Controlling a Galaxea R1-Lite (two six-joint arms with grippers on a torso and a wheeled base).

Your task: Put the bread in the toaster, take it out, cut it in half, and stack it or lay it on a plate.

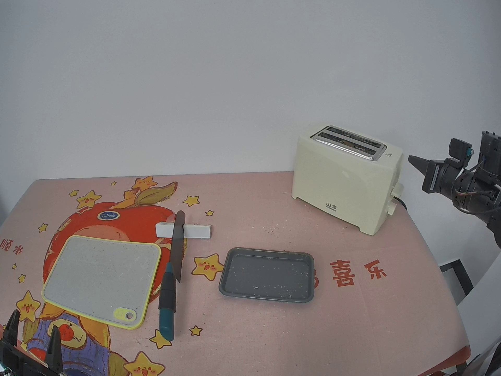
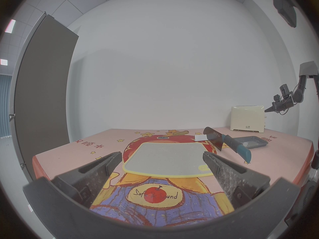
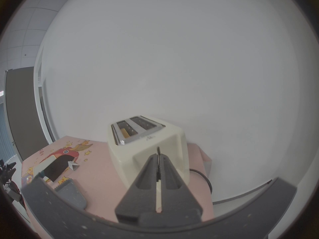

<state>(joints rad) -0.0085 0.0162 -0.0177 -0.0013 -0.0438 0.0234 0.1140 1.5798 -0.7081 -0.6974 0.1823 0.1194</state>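
**Table** under a pink cartoon-print cloth. The cream 2-slot toaster stands at the far right, near the wall. In the right wrist view we make out a yellow-brown patch inside 1 slot. It may be the bread, though we cannot tell for certain.

The right gripper hangs in the air off the toaster's right side, level with its top and apart from it. Its fingers are pressed together on nothing.

The left gripper sits low at the table's near left corner, its fingers spread wide and empty, facing the grey cutting board with the yellow-green rim.

Just right of the board lies the teal-handled knife, its dark blade propped on a small white block. The dark grey rectangular tray — crumb-speckled — lies right of the knife, near it but apart, and nearer to us than the toaster.
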